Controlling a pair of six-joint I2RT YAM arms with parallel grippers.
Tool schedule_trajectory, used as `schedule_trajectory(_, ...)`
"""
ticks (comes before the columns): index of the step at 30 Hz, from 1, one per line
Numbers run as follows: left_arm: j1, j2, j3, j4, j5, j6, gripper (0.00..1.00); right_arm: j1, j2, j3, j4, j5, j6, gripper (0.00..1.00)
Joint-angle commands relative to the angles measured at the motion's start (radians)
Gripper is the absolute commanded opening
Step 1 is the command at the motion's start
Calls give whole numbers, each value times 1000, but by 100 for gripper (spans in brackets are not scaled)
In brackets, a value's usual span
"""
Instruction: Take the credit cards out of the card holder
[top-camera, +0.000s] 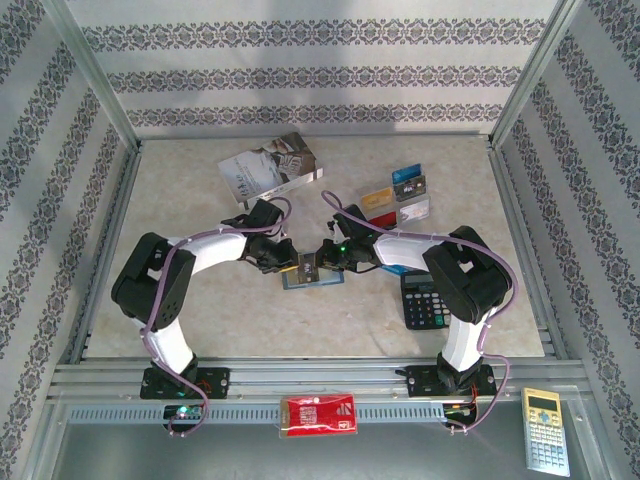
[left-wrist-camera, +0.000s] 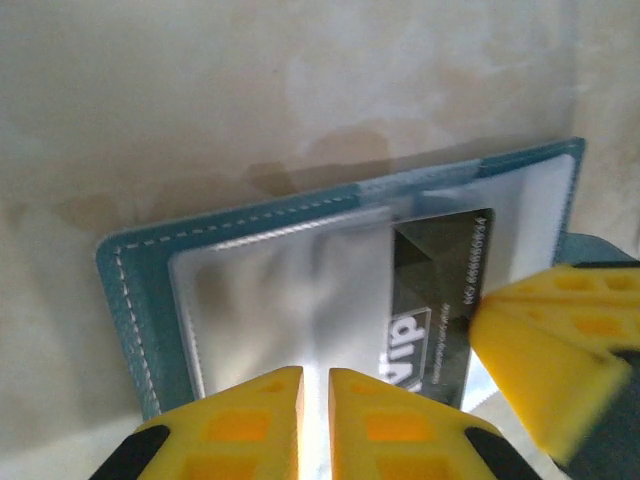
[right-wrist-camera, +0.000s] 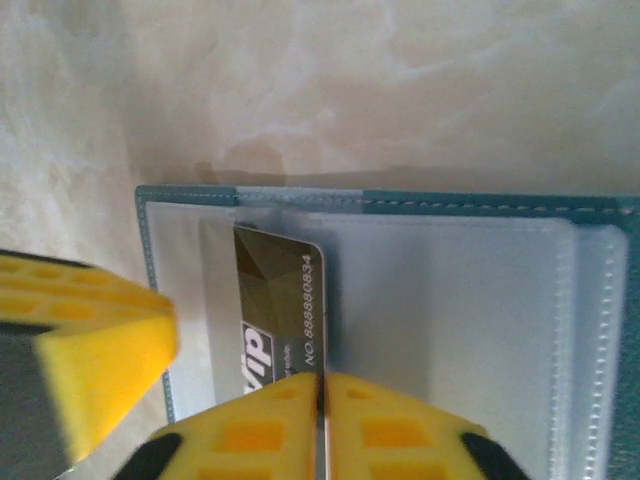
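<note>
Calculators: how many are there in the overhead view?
2. A black calculator lies on the table by the right arm; a pale yellow calculator sits on the near metal ledge, far right. The arms could hide more.

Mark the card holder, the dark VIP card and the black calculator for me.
card holder (right-wrist-camera: 470, 300), right wrist view, clear inner pocket.
dark VIP card (right-wrist-camera: 278, 295), right wrist view, printed face.
black calculator (top-camera: 421, 303), top external view, keypad.
</note>
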Motion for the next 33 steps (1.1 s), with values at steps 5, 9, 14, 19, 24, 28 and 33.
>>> schedule_trajectory(5, -12, 55, -13, 2, -21, -4, 6, -25, 22, -11, 125, -160, 54, 23)
schedule_trajectory(9, -12, 65, -35, -16, -45, 10, 6, -28, 33, -19, 143, -176, 63, 23)
schedule_trajectory(14, -12, 62, -43, -20, -58, 12, 5, -27, 47, -24, 146, -175, 59, 20)
schedule_trajectory(19, -12, 60, -37, -26, -64, 17, 5, -26, 51, -25, 140, -169, 48, 16)
schedule_trajectory(24, -14, 57, -34, -32, -70, 20, 5, -27, 44, -28, 119, -148, 27, 13)
schedule_trajectory(28, -13, 53, -32, -37, -70, 23, 5, -27, 36, -27, 105, -132, 15, 9)
schedule_trajectory(33, -13, 25, -27, -44, -62, 16, 6, -28, 12, -33, 89, -97, -3, 4)
